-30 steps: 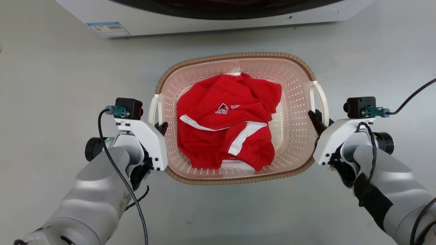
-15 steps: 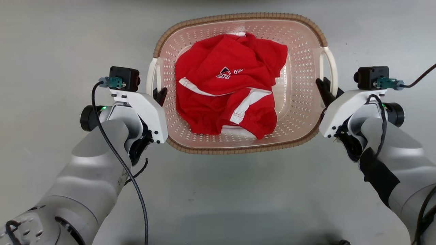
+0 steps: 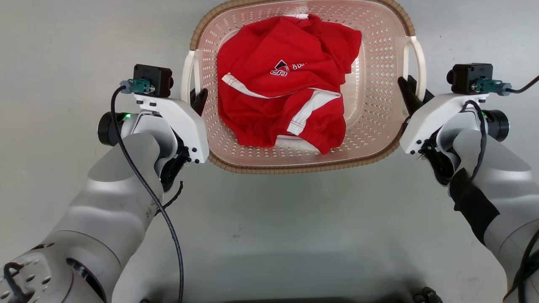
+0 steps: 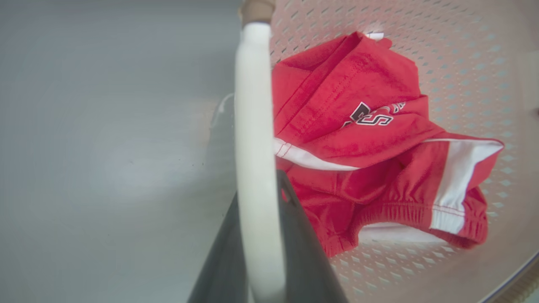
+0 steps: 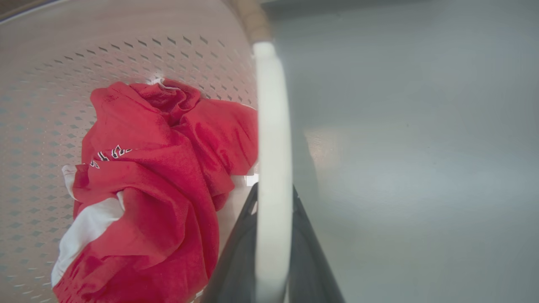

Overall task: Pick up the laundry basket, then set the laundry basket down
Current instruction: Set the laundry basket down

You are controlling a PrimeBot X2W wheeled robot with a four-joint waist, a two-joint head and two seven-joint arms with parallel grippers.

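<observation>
Laundry basket (image 3: 303, 169) sits between my two grippers, over the grey floor (image 3: 294, 235); from my seat I cannot tell whether its base touches that floor or hangs clear of it; it is pale pinkish-cream perforated plastic with a brown woven-look rim; inside the basket a crumpled red garment (image 3: 278, 84) with white stripes and a small dark-and-white logo lies on the bottom, a little nearer the left wall than the right; on the basket's left side is the white left handle (image 3: 186, 80), and my left gripper (image 3: 195, 98) is clenched on it, one dark finger (image 4: 305, 252) on the inner side toward the garment, the other on the outer side; on the basket's right side the white right handle (image 3: 420, 63) is gripped the same way by my right gripper (image 3: 410, 90), its fingers (image 5: 233, 269) pinching it from both sides; both pale forearms reach in from the basket's near side
</observation>
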